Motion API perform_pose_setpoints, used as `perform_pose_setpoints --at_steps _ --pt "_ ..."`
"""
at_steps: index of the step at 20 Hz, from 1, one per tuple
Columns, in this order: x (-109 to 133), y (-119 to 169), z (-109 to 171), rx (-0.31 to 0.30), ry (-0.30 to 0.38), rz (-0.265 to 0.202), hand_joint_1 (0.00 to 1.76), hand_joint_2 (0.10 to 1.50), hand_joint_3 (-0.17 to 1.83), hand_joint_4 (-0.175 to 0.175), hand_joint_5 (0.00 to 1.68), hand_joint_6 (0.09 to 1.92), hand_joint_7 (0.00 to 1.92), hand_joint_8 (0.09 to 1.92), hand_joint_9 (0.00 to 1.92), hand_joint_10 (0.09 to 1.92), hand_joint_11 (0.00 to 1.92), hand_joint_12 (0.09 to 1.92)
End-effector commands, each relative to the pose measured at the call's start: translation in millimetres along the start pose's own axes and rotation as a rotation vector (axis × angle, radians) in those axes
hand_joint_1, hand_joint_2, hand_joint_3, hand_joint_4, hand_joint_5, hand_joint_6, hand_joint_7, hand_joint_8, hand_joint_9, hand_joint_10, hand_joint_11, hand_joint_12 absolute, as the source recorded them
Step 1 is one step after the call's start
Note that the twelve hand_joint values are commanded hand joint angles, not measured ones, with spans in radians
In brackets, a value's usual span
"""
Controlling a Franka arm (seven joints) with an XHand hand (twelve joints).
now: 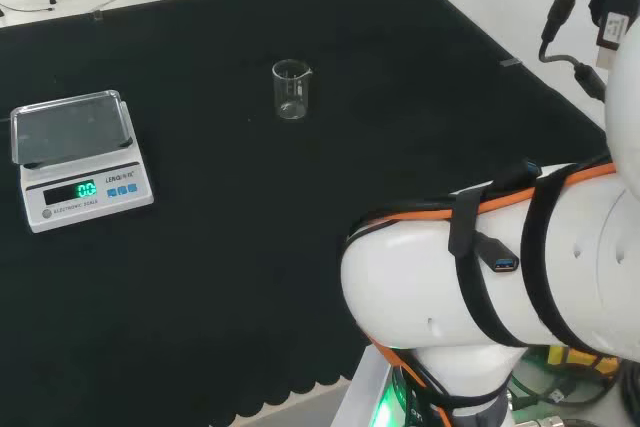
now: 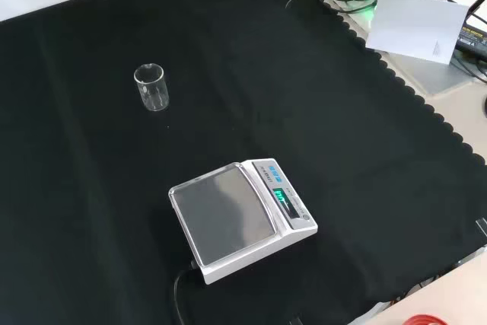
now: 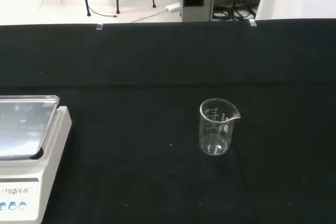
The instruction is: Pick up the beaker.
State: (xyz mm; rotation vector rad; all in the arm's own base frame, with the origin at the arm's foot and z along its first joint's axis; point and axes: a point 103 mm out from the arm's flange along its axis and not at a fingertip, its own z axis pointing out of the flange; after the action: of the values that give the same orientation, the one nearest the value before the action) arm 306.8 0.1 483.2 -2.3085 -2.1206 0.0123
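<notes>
A small clear glass beaker point(image 1: 290, 90) stands upright and alone on the black cloth, past the middle of the bench in the head view. In the front view the beaker point(image 2: 151, 87) stands at the upper left. The wrist view looks across the cloth at the beaker point(image 3: 216, 134), which looks empty, its spout turned to one side. Nothing touches it.
A white digital scale point(image 1: 78, 159) with a steel pan sits at the left of the head view; in the front view the scale point(image 2: 238, 216) is low in the middle, and the scale point(image 3: 23, 150) shows in the wrist view too. The arm's white links point(image 1: 520, 267) stand at the head view's right. Cables and a paper sheet point(image 2: 415, 24) lie beyond the cloth.
</notes>
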Motion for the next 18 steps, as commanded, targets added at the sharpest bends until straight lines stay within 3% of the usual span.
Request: perform_pose_setpoints --at_steps 1,4,8,9,14,18 --pt "8 4 4 -0.001 0.005 -0.014 0.55 0.58 0.43 0.000 0.16 0.30 0.37 0.72 0.31 0.81 0.07 1.48" --pt "9 12 10 0.008 0.036 -0.026 0.55 0.65 0.27 0.000 0.20 0.16 0.36 0.72 0.29 0.83 0.02 1.56" --pt "10 28 25 0.006 0.055 -0.017 0.55 0.67 0.23 0.000 0.22 0.12 0.35 0.72 0.29 0.84 0.01 1.57" --pt "-4 35 34 0.010 0.052 -0.007 0.55 0.68 0.23 0.000 0.21 0.12 0.35 0.72 0.29 0.84 0.01 1.57" --pt "-62 89 125 0.080 0.117 0.041 0.57 0.68 0.22 0.001 0.20 0.10 0.33 0.72 0.29 0.84 0.02 1.57" --pt "-78 115 177 0.081 0.129 0.084 0.58 0.68 0.22 0.001 0.18 0.09 0.32 0.71 0.29 0.84 0.01 1.57"
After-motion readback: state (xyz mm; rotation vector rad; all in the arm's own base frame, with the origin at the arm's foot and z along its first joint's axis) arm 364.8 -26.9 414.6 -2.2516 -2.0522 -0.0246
